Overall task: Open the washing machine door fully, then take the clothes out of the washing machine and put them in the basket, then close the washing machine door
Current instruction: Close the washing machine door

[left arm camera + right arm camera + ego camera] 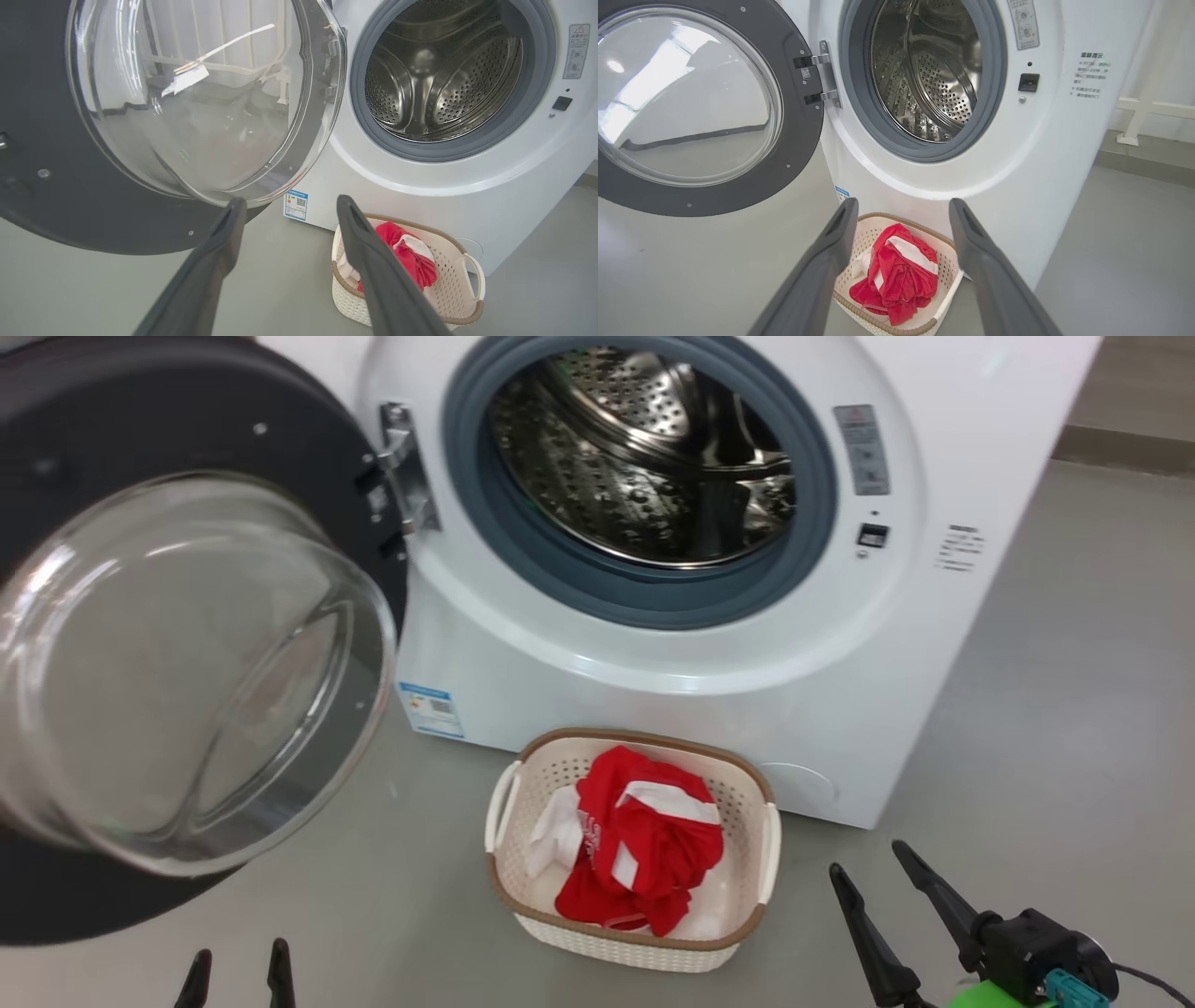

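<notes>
Red clothes (644,845) with white parts lie in a heap inside the basket (646,738). The basket stands on the grey floor (1027,756) just in front of the machine (653,700), at 6 o'clock from the drum (644,457). The mouth of the drum is uncovered, with the grey gasket (822,523) around it and bare steel inside. The door (140,411) is swung wide out on its hinge (406,467), at 9 o'clock from the mouth, and its glass bowl bulges toward the head camera.

In the head view the left gripper (240,954) is at 7 o'clock, below the door; its jaws are apart and they hold nothing. The right gripper (866,859) is at 5 o'clock, near the basket on its 3 o'clock side, above the floor. Its jaws are also spread and empty. In the right wrist view the basket with the clothes shows between its two fingers.
</notes>
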Robot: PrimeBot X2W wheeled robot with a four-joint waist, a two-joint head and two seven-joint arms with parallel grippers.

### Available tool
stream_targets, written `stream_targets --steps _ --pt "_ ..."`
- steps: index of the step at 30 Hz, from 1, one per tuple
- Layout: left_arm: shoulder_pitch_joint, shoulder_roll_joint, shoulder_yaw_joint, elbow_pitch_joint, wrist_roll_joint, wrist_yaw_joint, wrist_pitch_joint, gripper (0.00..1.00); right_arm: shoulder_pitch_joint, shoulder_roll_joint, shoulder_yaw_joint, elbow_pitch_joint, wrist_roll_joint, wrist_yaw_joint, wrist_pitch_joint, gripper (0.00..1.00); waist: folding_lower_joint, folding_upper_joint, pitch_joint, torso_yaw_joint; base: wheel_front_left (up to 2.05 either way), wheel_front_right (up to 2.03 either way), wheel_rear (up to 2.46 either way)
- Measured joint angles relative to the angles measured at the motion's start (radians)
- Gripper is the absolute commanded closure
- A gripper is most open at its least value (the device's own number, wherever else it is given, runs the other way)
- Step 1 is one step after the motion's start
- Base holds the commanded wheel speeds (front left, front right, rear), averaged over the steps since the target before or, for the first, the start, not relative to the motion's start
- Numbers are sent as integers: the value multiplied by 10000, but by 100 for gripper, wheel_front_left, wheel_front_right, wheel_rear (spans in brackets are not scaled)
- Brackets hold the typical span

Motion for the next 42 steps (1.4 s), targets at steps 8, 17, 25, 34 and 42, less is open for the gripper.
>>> stream_targets --steps 8,17,25,34,42 --pt "3 0 -150 19 -88 173 0 0 -250 -144 196 46 69 0 0 0 0 0 -12 955 0 0 0" --pt "12 0 -307 19 -353 351 0 0 -288 -159 376 128 69 0 0 0 0 0 50 1861 0 0 0" --pt "187 -2 -460 -63 -631 558 0 0 -620 -184 623 230 105 0 0 0 0 0 197 2018 0 0 0" --pt "166 -2 -439 -454 -1195 591 0 100 -647 -209 663 234 142 0 0 0 0 0 252 1994 0 0 0" --pt "-1143 19 988 -2318 -974 -199 -2 100 -630 -213 625 165 138 0 0 0 0 0 428 1974 0 0 0"
